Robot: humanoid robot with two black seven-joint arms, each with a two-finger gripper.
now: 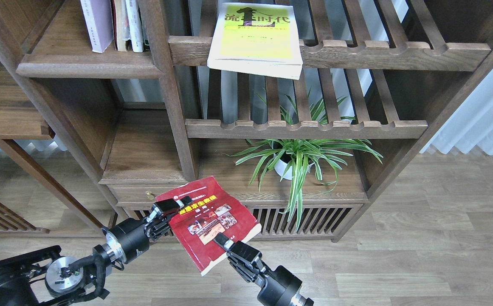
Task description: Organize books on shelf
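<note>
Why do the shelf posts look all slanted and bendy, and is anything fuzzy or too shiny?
Head view: the wide lens leans the bookcase posts outward toward the edges; the red book held by both grippers, left and right, and the yellow-green book look sharp; light is soft and even, with pale brightness behind the slats and faint sheen on the floor.

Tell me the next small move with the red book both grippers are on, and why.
Probably lift the dark red book up and left toward the solid shelf. The left gripper pinches its left edge, the right gripper its lower edge, so it hangs in mid-air, low before the cabinet. The lavender book already stands there upright, with room left of it.
</note>
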